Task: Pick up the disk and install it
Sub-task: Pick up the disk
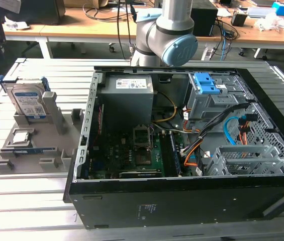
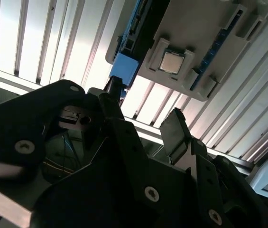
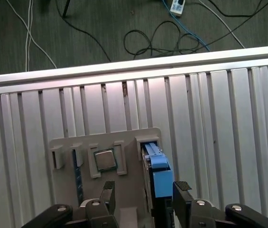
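I am looking down through the first wrist view. My gripper [image 3: 144, 194] has its fingers [image 3: 181, 190] spread wide open, with nothing in them. The disk [image 3: 158, 173] stands on its thin edge in a slot of the grey holder [image 3: 131, 166], with its blue side rail facing up at me. I think it is parked that way so the fingers can come down on both flat sides. In that view the disk lines up with the gap between the fingers, nearer to one of them. I judge the fingers are above it and not touching. The small square chip [image 3: 104, 160] lies flat in its own pocket just beside the disk; that one is not my job. In the exterior view the holder sits on the slatted tabletop [image 1: 36, 201] at the exterior view's left, near the open computer case [image 1: 182, 201]. The case lies on its side with its lid off, so things can go in from above. Inside it is a grey cage [image 1: 207, 105] with a blue latch [image 1: 205, 83], and I guess that is where the disk belongs. The disk has not been picked up yet.
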Robot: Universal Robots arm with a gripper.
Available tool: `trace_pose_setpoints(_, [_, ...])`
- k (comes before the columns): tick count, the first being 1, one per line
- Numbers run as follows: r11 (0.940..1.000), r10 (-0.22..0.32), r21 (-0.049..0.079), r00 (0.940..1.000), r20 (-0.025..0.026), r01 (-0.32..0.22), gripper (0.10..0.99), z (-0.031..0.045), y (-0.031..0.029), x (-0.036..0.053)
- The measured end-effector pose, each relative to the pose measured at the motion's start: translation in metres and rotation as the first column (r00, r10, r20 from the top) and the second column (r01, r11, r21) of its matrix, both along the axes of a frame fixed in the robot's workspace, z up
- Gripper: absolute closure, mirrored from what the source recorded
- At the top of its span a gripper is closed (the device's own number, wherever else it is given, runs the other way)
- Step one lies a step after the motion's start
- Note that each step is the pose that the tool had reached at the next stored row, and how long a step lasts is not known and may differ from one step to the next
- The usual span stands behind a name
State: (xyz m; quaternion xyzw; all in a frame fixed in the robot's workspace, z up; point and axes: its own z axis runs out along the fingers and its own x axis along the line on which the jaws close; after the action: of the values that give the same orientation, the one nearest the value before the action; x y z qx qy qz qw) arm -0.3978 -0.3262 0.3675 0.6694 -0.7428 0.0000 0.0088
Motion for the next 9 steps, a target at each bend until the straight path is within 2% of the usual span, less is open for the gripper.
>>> trace_pose_setpoints(2, [1.0,0.003,-0.003,1.0,0.0001,-0.003,0.486,-0.0047,0.0037,0.0033])
trace_pose_setpoints(7, [0.999,0.044,-0.005,0.999,0.0,-0.044,0.486,-0.0148,0.0068,0.0045])
trace_pose_setpoints(9, [0.9984,0.056,-0.011,0.9985,-0.0003,-0.056,0.486,-0.0198,0.0085,0.006])
